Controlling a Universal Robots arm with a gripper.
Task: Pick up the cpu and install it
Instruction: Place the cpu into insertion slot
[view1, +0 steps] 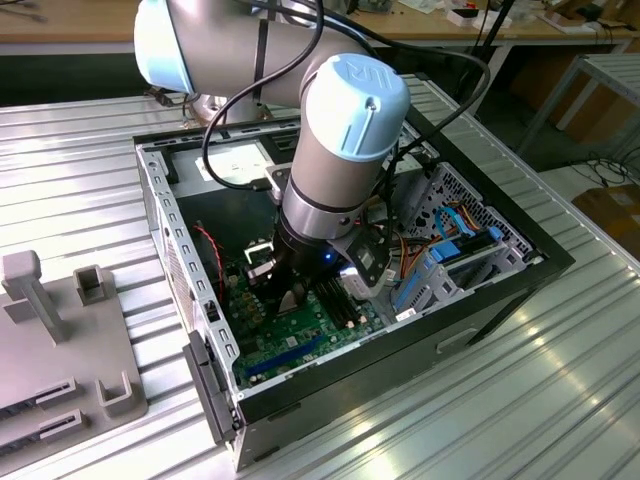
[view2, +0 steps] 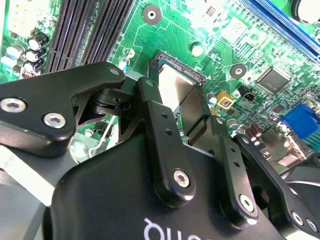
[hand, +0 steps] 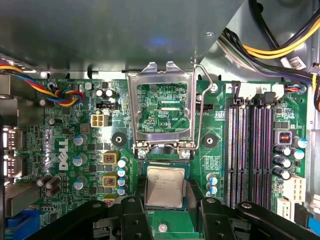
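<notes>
Cpu: one thin, flat, square cpu (hand: 165, 184) with a pale silvery-beige metal face, far smaller than the pincer.
Cpu place: it sits between the pincer's two fingertips, flat over the black square socket (view2: 182, 75) on the green circuit board (hand: 220, 165). I cannot tell whether it is fully seated.
Pincer: the black two-fingered pincer (hand: 166, 194) is clenched on the cpu, with a finger on each of two opposite edges.
Load frame: one silver hinged metal frame (hand: 161, 76) stands open just beyond the fingertips.
First wrist view: it looks along the fingers onto the cpu's whole face and shows the black memory slots (hand: 250, 150) off to one side of the pincer.
Second wrist view: it looks from behind the pincer's body, with the chip's shiny face between the black fingers (view2: 150, 100) and a long blue slot (view2: 280, 25) further off.
Exterior view: a grey arm with pale blue caps (view1: 340, 140) reaches down into an open black computer case (view1: 400, 375) on a ribbed metal table (view1: 560, 400). A grey fixture tray (view1: 40, 340) lies well apart at the exterior view's left.
Counts: one cpu, one socket, one load frame, four memory slots, one arm, one case.
</notes>
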